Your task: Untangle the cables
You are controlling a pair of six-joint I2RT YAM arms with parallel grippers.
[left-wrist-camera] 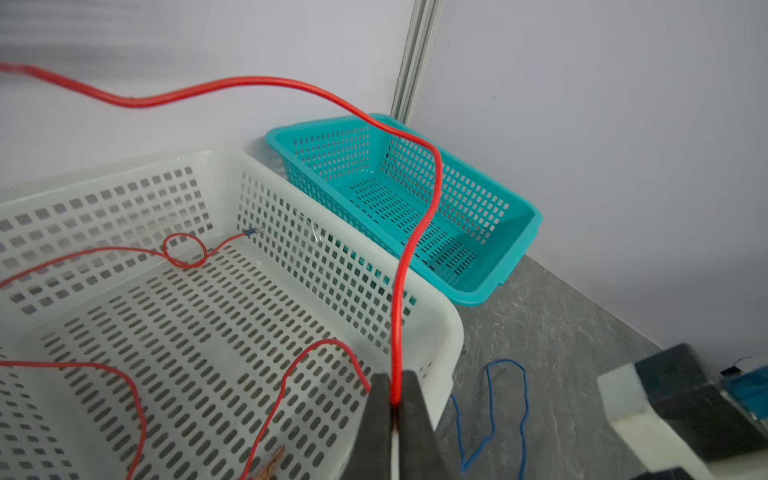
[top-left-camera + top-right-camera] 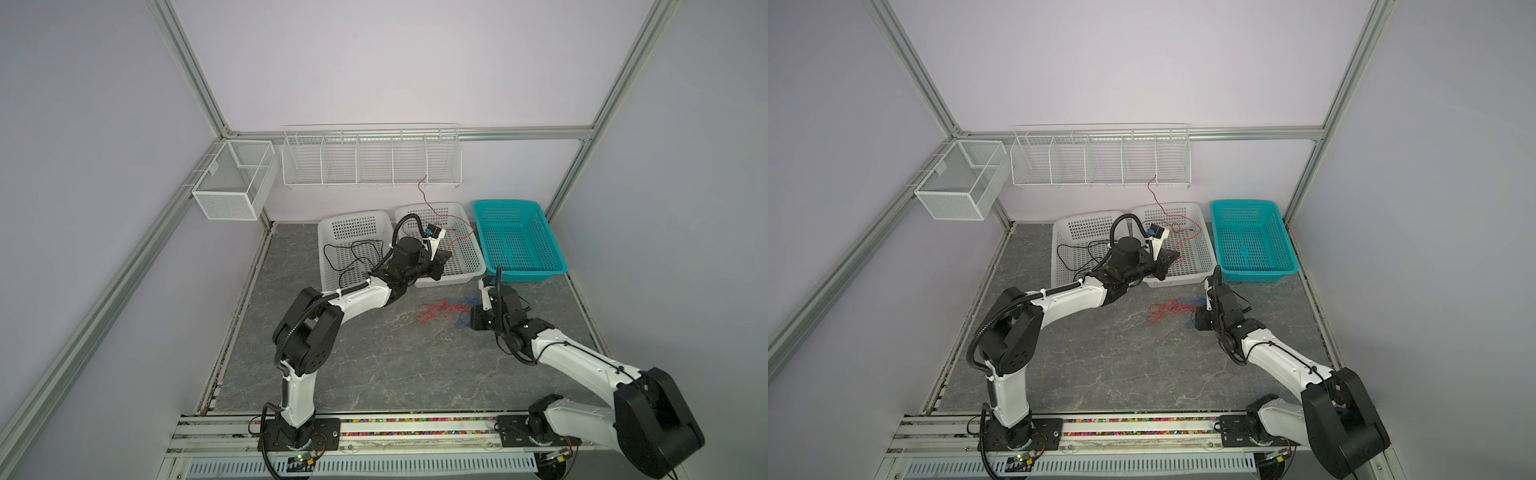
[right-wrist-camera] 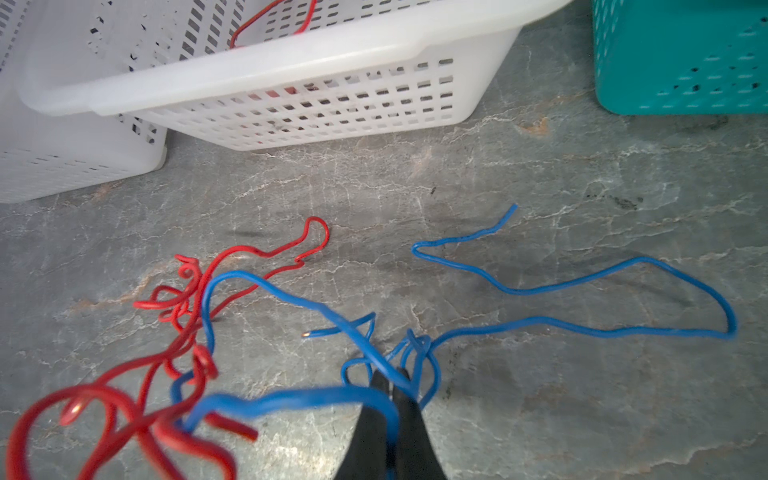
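My left gripper (image 1: 392, 388) is shut on a red cable (image 1: 432, 199) above the middle white basket (image 1: 436, 307). From its jaws the cable arcs up toward the back wall, and more of it loops on the basket floor. In a top view this gripper (image 2: 446, 257) hangs over that basket. Low over the table, my right gripper (image 3: 390, 384) is shut on a blue cable (image 3: 519, 292), which is still twisted with a red tangle (image 2: 432, 311) to its left. A black cable (image 2: 353, 253) lies in the left white basket (image 2: 328, 232).
A teal basket (image 2: 515, 237) with nothing in it stands at the back right, next to the white ones. A white wire rack (image 2: 370, 158) hangs on the back wall and a mesh box (image 2: 232, 178) on the left wall. More blue cable (image 1: 523, 386) lies on the grey table.
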